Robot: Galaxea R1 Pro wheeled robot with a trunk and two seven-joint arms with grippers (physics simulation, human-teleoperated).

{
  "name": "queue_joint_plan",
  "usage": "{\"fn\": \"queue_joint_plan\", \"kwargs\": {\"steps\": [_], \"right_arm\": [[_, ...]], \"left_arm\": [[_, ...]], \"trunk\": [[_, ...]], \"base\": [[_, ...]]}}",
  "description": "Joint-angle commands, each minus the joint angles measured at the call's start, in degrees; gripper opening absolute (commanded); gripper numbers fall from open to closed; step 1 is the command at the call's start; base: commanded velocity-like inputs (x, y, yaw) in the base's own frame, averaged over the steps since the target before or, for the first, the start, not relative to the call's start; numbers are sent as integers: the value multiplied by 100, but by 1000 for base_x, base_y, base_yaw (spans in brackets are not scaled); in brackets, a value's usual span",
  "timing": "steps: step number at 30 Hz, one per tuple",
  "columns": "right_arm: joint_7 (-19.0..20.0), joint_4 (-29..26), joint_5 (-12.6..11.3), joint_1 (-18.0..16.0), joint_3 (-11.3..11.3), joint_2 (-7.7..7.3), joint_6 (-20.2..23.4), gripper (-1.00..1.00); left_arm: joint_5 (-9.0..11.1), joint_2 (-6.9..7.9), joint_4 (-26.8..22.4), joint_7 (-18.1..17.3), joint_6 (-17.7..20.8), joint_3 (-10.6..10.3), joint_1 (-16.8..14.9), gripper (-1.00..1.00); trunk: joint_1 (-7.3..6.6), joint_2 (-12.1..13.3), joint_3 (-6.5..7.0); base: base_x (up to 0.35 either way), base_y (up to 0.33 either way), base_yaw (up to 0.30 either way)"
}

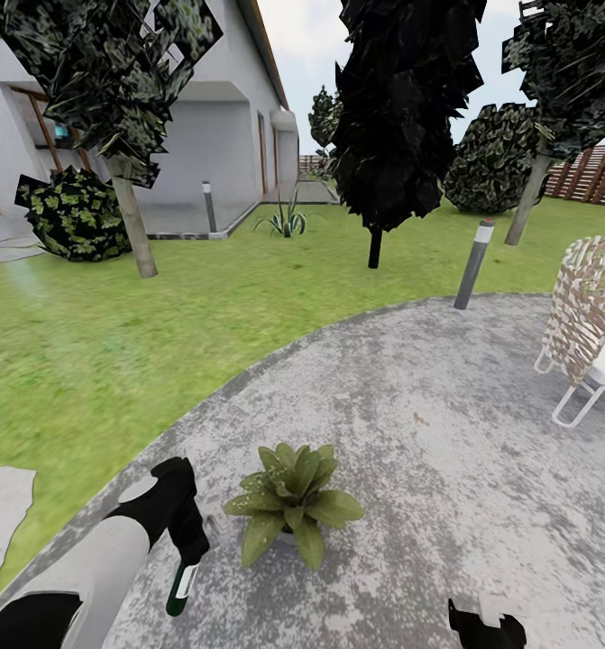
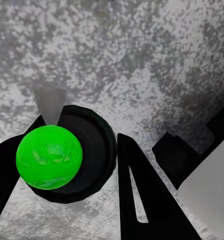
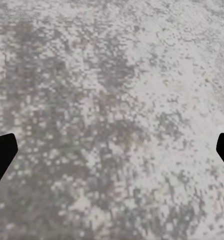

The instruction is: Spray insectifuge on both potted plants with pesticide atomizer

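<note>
Beside the leafy green potted plant (image 1: pixel 291 511), left gripper (image 1: pixel 187 561) grasps the slim dark-green atomizer (image 1: pixel 181 588); right gripper (image 3: pixel 112 152) spread, empty; spraying next, probably needing the nozzle aimed at the leaves.

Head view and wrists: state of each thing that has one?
pesticide atomizer: held in the left gripper, hanging above the patio
potted plant: upright on the patio, untouched
left gripper: jaws shut on the atomizer
right gripper: jaws open, empty

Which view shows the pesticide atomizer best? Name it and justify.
Head view: the pesticide atomizer hangs from the left gripper, green body and white band visible. The left wrist view shows it end-on, a bright green top.
</note>
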Motion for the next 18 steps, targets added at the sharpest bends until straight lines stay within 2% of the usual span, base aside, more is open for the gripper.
{"fn": "queue_joint_plan", "kwargs": {"steps": [1,5,9,18], "right_arm": [[-29,10,61,-5,-30,1,-17,100],[-29,10,61,-5,-30,1,-19,100],[-29,10,61,-3,-30,-5,-19,100],[-29,10,61,-5,-30,-7,-17,100]], "left_arm": [[-12,0,-5,-7,58,-5,2,-100],[-30,-1,119,61,58,-3,51,-100],[-10,-1,175,367,57,-1,107,-100],[1,-3,200,413,57,6,120,-100]], "trunk": [[-1,-2,-5],[-1,-2,-5],[-1,-2,-5],[-1,-2,-5]], "base": [[0,0,43],[0,0,178],[15,-37,156],[74,-234,10]]}}
